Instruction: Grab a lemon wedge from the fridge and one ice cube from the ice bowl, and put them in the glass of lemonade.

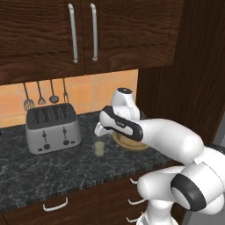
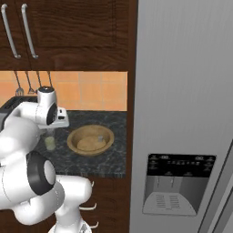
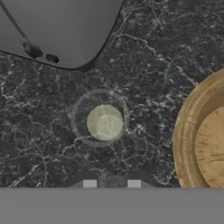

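With nearly closed jaws, an ice cube between them, the gripper (image 3: 111, 183) hangs over the glass of lemonade (image 3: 104, 122); a drop seems next.

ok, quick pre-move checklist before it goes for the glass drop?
1. Gripper above the glass of lemonade: ok; in the hand view the glass sits just ahead of the fingertips.
2. Glass upright on the counter: ok.
3. Something held between the fingers: ok; the tips stand close together, and a see-through ice cube is visible between them.
4. Ice bowl clear of the glass: ok, beside it, apart.
5. Toaster clear of the glass: ok.
6. Fridge doors shut: ok.
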